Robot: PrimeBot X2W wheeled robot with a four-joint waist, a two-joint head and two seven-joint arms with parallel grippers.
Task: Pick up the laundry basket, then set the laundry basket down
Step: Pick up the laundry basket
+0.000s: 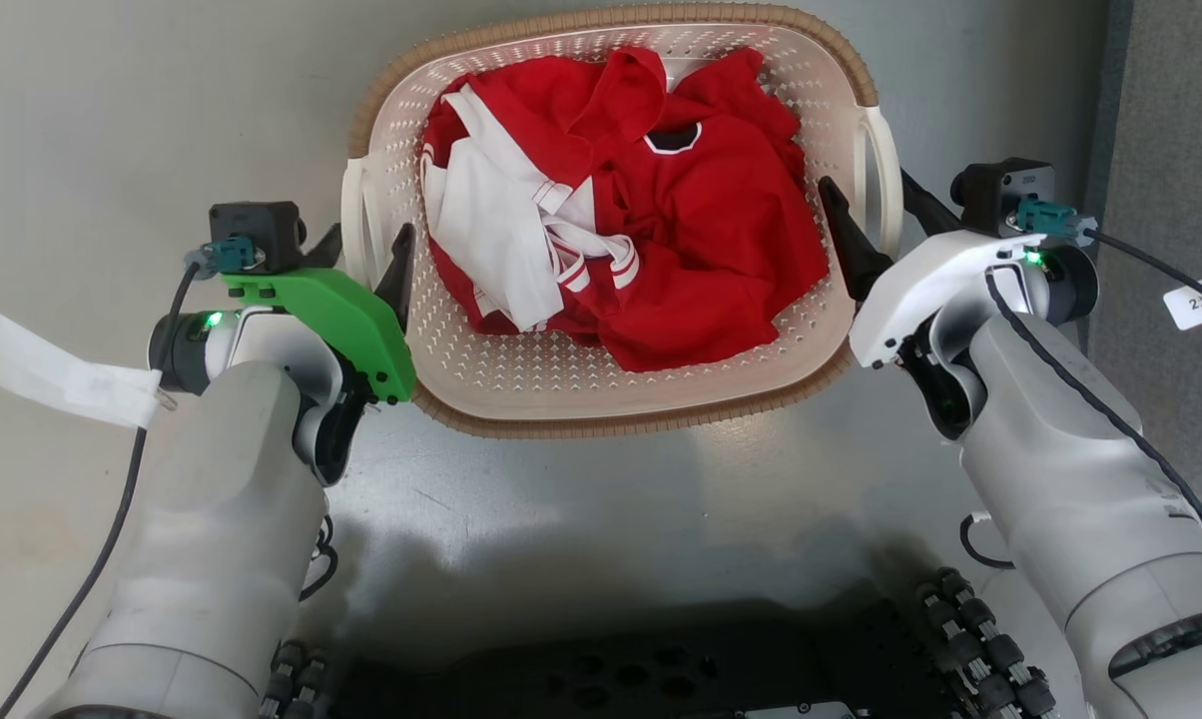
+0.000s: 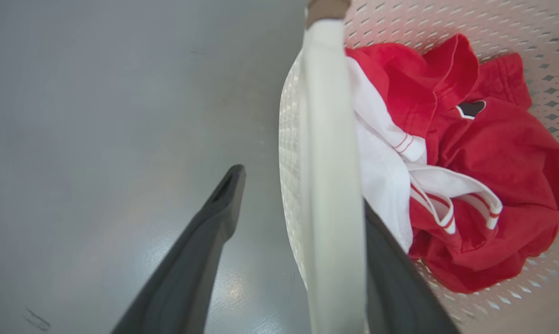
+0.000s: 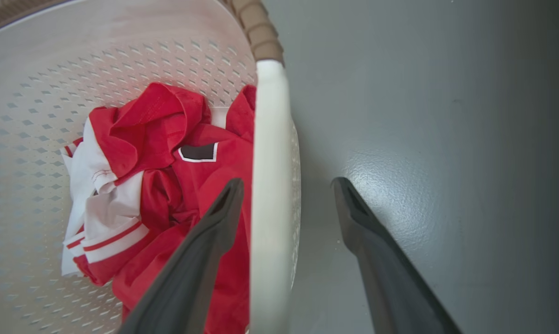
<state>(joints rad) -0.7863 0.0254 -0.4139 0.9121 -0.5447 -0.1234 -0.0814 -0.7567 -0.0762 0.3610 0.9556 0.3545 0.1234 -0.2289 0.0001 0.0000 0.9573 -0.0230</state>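
The laundry basket [image 1: 611, 399], cream-white and perforated with a brown woven rim, sits on the grey floor in front of me and holds red and white clothes [image 1: 661, 220]. My left gripper [image 1: 371, 232] is open and straddles the basket's left white loop handle [image 1: 354, 215], one finger inside the basket and one outside. In the left wrist view the handle [image 2: 328, 162] runs between the fingers of the left gripper [image 2: 302, 190]. My right gripper [image 1: 864, 180] is open astride the right handle [image 1: 886, 160]. The right wrist view shows that handle [image 3: 268, 185] between the right gripper's [image 3: 287, 183] fingers.
Grey floor [image 1: 112, 120] lies on both sides of the basket. A darker grey strip [image 1: 1170, 120] runs along the far right. My dark base [image 1: 611, 679] is just below the basket. White tags hang from the wrist cables [image 1: 62, 379].
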